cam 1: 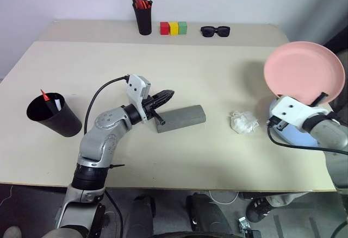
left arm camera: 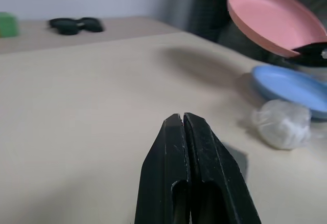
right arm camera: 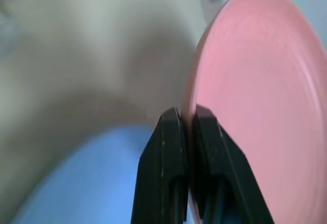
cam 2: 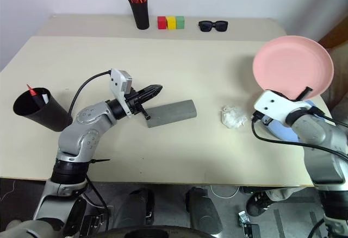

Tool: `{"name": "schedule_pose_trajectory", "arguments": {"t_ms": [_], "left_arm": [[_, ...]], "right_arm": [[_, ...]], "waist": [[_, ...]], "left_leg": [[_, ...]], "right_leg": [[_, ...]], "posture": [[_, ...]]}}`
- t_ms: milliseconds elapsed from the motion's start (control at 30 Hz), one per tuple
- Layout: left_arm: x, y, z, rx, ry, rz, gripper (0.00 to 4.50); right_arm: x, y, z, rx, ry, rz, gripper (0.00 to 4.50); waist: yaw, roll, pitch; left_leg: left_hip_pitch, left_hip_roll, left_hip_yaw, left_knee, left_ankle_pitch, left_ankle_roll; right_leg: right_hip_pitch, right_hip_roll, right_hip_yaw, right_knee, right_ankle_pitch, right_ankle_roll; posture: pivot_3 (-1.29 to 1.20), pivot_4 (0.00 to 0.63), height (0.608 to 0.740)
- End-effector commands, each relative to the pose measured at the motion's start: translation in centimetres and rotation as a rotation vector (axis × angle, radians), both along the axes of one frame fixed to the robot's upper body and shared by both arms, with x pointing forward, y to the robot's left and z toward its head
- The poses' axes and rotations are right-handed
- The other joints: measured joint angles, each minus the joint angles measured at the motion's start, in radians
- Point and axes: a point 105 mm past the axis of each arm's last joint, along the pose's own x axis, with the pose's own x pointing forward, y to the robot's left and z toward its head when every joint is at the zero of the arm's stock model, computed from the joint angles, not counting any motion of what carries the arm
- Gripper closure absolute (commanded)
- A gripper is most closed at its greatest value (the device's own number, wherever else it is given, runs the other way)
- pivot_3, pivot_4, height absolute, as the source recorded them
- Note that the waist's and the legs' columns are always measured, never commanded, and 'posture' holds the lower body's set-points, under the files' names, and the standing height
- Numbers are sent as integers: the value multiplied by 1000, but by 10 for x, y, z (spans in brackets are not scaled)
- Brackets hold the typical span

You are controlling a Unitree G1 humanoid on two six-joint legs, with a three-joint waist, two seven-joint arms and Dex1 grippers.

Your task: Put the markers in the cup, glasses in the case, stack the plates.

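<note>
My right gripper [right arm camera: 187, 112] is shut on the rim of the pink plate [cam 1: 303, 70], holding it tilted in the air over the light blue plate [left arm camera: 291, 83], which lies at the table's right edge. My left gripper [cam 1: 169, 93] is shut and empty, pointing level just above the left end of the closed grey case [cam 1: 185, 117] at mid-table. The wide black cup [cam 1: 54, 116] stands at the left with the red and white markers [cam 1: 50, 100] inside it. The glasses are at the back of the table.
A crumpled white wad [cam 1: 243, 121] lies between the case and the blue plate. Along the back stand a narrow black pot of orange-capped pens [cam 1: 143, 15], three coloured blocks [cam 1: 173, 28] and black sunglasses [cam 1: 215, 30].
</note>
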Motion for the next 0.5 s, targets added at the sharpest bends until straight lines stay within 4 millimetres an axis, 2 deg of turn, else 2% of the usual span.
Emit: {"name": "schedule_pose_trajectory", "arguments": {"t_ms": [33,200,333,433,500], "left_arm": [[0,-8,9,-4,-50,-43,4500],[-2,-12,7,4,-55,-62,4500],[-4,-10,6,7,-52,-59,4500],[-5,-10,4,10,-48,-59,4500],[-6,-10,2,11,-46,-61,4500]], "right_arm": [[-16,0,-1,58,32,-12,4459],[-28,-5,-25,130,125,-44,4459],[-30,-15,-31,78,147,-69,3018],[-27,-15,-24,66,116,-62,1478],[-25,-8,-15,63,84,-18,471]], "waist": [[1,0,0],[2,0,0],[4,0,0],[4,0,0],[4,0,0]], "left_leg": [[0,0,0,0,0,0],[0,0,0,0,0,0],[0,0,0,0,0,0],[0,0,0,0,0,0],[0,0,0,0,0,0]], "right_leg": [[0,0,0,0,0,0],[0,0,1,0,0,0],[0,0,0,0,0,0],[0,0,0,0,0,0],[0,0,0,0,0,0]], "posture": [[0,150,740],[0,150,740],[0,150,740],[0,150,740],[0,150,740]]}}
